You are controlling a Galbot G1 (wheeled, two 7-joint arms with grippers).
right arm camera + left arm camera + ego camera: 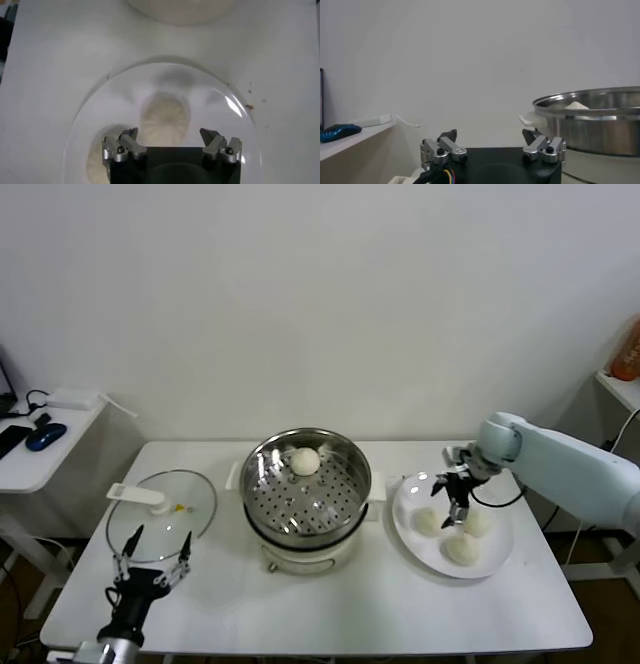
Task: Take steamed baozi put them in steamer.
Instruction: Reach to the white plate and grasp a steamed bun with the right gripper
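Observation:
The steel steamer (300, 509) stands at the table's middle on its white base, with one white baozi (305, 461) on the perforated tray at the back. Three more baozi (428, 521) (478, 523) (461, 549) lie on the white plate (408, 539) to its right. My right gripper (455, 502) hangs open just above the plate. In the right wrist view its gripper (170, 135) stands over one baozi (165, 116), not touching it, with another baozi (97, 160) beside it. My left gripper (152, 556) waits open at the front left. The left wrist view shows the steamer (600, 125) beyond that gripper (491, 135).
A round glass lid (160, 514) with a white handle lies left of the steamer, just beyond my left gripper. A side table (30, 454) with a blue mouse stands at the far left. An orange bottle (628, 349) sits on a shelf at the far right.

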